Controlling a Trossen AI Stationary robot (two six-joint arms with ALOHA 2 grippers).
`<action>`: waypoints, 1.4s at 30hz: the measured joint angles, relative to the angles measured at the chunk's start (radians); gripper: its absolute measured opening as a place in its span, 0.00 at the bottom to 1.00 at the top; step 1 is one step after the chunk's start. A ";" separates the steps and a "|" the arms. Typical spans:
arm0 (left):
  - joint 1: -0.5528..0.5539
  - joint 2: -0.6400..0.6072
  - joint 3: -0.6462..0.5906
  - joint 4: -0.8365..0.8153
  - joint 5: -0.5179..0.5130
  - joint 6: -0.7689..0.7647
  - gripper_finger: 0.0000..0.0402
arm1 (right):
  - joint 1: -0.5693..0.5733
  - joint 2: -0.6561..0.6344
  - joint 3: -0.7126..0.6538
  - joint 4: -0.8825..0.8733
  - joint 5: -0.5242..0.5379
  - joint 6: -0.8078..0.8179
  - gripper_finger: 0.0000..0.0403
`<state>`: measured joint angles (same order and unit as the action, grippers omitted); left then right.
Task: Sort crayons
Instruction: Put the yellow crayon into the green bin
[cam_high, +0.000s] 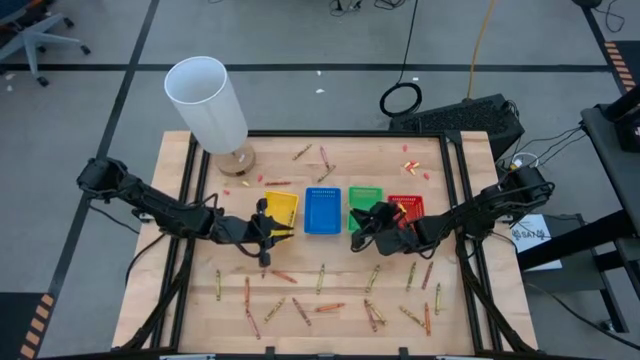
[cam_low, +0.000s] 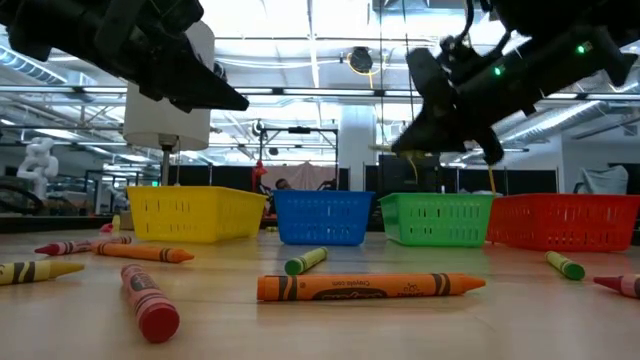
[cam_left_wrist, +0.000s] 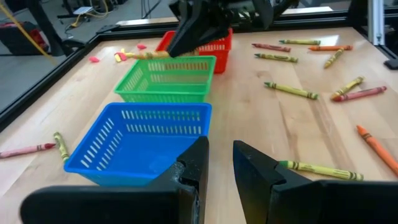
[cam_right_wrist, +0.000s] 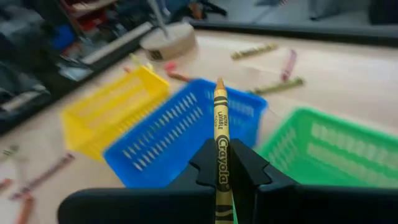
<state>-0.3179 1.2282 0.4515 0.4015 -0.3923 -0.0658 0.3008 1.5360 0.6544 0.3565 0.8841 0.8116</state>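
Note:
Four trays stand in a row at mid-table: yellow (cam_high: 283, 208), blue (cam_high: 322, 210), green (cam_high: 366, 198) and red (cam_high: 406, 206). My right gripper (cam_high: 358, 222) hovers at the green tray's near left corner, shut on a yellow crayon (cam_right_wrist: 219, 118) that points toward the blue tray (cam_right_wrist: 186, 124). My left gripper (cam_high: 266, 232) hovers by the yellow tray's near side, slightly open and empty; its fingers (cam_left_wrist: 196, 168) face the blue tray (cam_left_wrist: 140, 140). Many crayons (cam_high: 320, 278) lie flat on the wood nearer the front edge. My right gripper pinches the yellow crayon's paper-wrapped shaft (cam_right_wrist: 221, 155) between its two fingers. The crayon lies along the fingers and sticks out forward past them, tip (cam_right_wrist: 219, 82) leading. It is lifted clear, above the green tray's rim, as the left wrist view (cam_left_wrist: 146, 55) shows.
A tall white tube (cam_high: 207, 100) on a round wooden base stands at the far left. A few crayons (cam_high: 302, 152) and pink scraps (cam_high: 412, 166) lie behind the trays. Black rails (cam_high: 470, 250) frame the wooden top.

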 joint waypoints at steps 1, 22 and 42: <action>-0.002 0.000 0.000 0.000 0.000 0.000 0.18 | 0.000 0.000 0.000 0.022 0.000 -0.021 0.01; -0.003 0.000 0.000 0.000 -0.005 0.020 0.18 | -0.014 0.000 0.000 -0.215 0.029 0.108 0.01; -0.003 0.000 0.000 0.000 -0.006 0.020 0.18 | -0.021 0.000 0.000 -0.307 0.028 0.176 0.01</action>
<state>-0.3210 1.2282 0.4515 0.4015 -0.3985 -0.0456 0.2798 1.5357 0.6548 0.0498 0.9119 0.9874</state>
